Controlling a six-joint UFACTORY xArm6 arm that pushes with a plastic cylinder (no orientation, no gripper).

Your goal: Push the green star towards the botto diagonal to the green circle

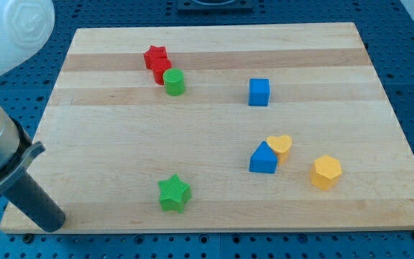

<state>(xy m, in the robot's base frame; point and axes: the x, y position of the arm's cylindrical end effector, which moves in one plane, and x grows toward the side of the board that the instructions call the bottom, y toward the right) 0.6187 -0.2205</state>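
Green star point(174, 194) sits near the view's bottom edge of the wooden board point(214, 158), left of centre, resting flat and clear of every other block. We read its spot as close to where the task wants it: the green circle point(175, 82) stands almost straight above it toward the view's top, so the star is low but not yet off to a diagonal.

The green circle touches a red block point(162, 70), which in turn sits against a red star point(154, 56); those 3 form a tight cluster well apart from the green star. A blue cube point(259, 92) stands alone right of them. Lower right, a blue block point(263, 159) touches a yellow heart point(279, 145), with a yellow hexagon point(326, 172) just beside them.

Our rod enters from the view's left, and my tip point(54, 224) rests at the board's bottom-left corner, well apart from the green star and level with it. We have no gripper, so nothing is held; the tip touches no block. We judge that this low, left-side placement suits a sideways push toward the view's right.
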